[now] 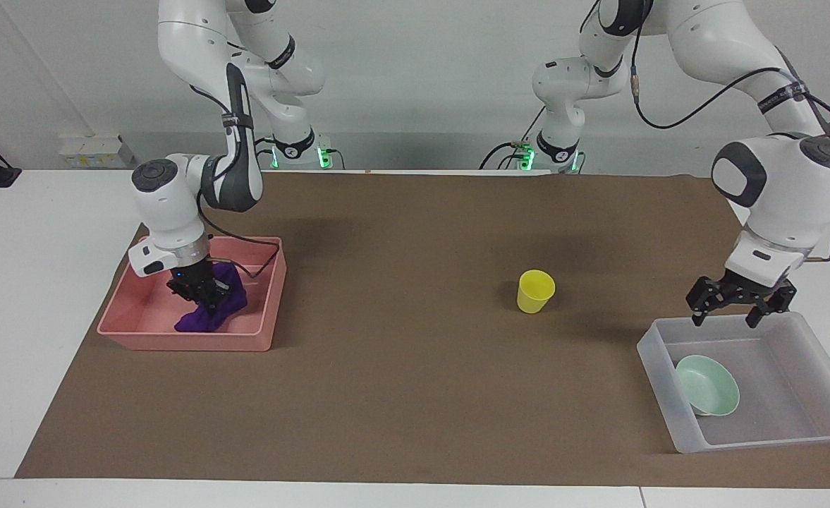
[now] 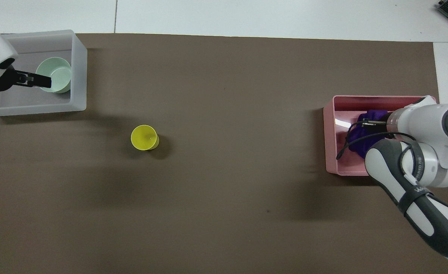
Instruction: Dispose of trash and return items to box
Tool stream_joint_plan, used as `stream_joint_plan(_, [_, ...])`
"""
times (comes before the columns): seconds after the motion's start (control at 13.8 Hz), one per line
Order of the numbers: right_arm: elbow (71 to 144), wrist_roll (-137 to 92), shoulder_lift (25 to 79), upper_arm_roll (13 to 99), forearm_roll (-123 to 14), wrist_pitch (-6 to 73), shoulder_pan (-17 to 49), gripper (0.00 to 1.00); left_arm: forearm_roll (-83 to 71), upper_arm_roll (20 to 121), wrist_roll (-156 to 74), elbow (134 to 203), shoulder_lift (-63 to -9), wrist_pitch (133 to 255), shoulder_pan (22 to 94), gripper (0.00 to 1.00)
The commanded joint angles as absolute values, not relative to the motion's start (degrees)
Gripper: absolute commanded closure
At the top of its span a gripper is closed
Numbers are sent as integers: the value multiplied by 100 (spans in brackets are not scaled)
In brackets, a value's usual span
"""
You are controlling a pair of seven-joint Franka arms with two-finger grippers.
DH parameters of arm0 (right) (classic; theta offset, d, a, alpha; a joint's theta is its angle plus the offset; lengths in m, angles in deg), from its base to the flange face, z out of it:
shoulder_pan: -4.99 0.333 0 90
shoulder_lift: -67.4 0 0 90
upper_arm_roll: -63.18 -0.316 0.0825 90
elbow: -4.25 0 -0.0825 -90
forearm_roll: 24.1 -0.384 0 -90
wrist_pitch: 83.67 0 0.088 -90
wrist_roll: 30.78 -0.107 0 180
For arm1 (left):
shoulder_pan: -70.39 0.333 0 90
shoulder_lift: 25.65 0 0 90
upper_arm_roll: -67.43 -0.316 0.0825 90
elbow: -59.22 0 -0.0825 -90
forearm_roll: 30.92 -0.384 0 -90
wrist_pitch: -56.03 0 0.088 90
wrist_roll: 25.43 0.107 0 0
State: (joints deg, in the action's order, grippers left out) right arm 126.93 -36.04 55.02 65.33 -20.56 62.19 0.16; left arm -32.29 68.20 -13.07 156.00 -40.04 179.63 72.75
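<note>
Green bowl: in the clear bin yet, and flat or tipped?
In, flat. The mint-green bowl lies inside the translucent bin, flat beside the wall toward the yellow cup. The left tool hangs open above, clear of it.

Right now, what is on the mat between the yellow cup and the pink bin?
Nothing: between the yellow cup and the pink bin only bare brown mat shows, clearest in the overhead view.

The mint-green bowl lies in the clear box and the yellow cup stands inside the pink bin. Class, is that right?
Not quite. The yellow cup stands on the brown mat, between the pink bin and the clear box, as the facing view shows. The mint-green bowl does lie in the clear box.
</note>
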Motion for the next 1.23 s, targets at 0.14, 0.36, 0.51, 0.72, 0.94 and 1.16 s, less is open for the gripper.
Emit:
stream_joint_plan(0.14, [12712, -3676, 5763, 6467, -2120, 6084, 16, 0, -3338, 6734, -1717, 16388, -3559, 17924, 6171, 0])
stream_joint_plan(0.36, [12257, -3711, 6054, 6406, -2120, 5146, 42, 0, -3338, 6751, -1717, 17634, -3155, 19081, 5818, 0])
stream_joint_plan(0.51, [11905, -3737, 6256, 6405, -2129, 4486, 217, 0, -3338, 6752, -1735, 18120, -3023, 19480, 5642, 0])
stream_joint_plan(0.72, [11561, -4149, 6458, 6397, -2076, 3790, 603, 0, -3338, 6752, -1761, 18393, -2961, 19516, 5448, 0])
stream_joint_plan(0.94, [11141, -4238, 6591, 6397, -2102, 3106, 754, 0, -3329, 6752, -2127, 18675, -2934, 19988, 5351, 52])
stream_joint_plan(1.16, [10323, -3984, 6617, 6449, -2137, 1858, 666, 0, -3329, 6752, -2692, 18675, -2978, 20070, 5351, 100])
